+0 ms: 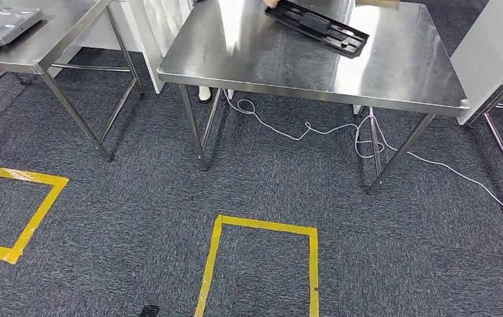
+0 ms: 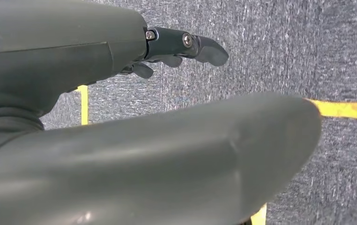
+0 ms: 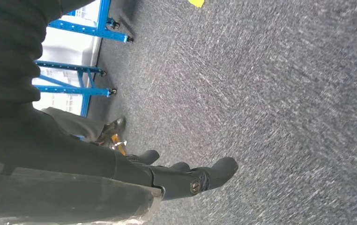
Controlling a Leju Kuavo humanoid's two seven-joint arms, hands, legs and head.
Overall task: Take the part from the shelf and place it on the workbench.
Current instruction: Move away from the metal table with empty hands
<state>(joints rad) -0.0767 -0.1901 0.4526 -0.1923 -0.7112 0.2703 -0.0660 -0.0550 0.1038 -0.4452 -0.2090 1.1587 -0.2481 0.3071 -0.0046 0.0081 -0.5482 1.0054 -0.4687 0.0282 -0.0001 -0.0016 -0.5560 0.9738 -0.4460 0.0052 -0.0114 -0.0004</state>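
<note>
1. One flat black part [image 1: 317,26] lies on the steel workbench [image 1: 394,79], a person's hand [image 1: 272,3] at its far end.
2. Two yellow tape squares [image 1: 260,264] mark grey carpet.
3. Left hand [image 2: 176,51] and right hand [image 3: 181,176]: fingers apart, holding nothing.

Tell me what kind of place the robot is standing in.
Probably a factory-style test workshop: steel workbench holding a black part, yellow tape squares on grey carpet, blue wheeled racks.
</note>
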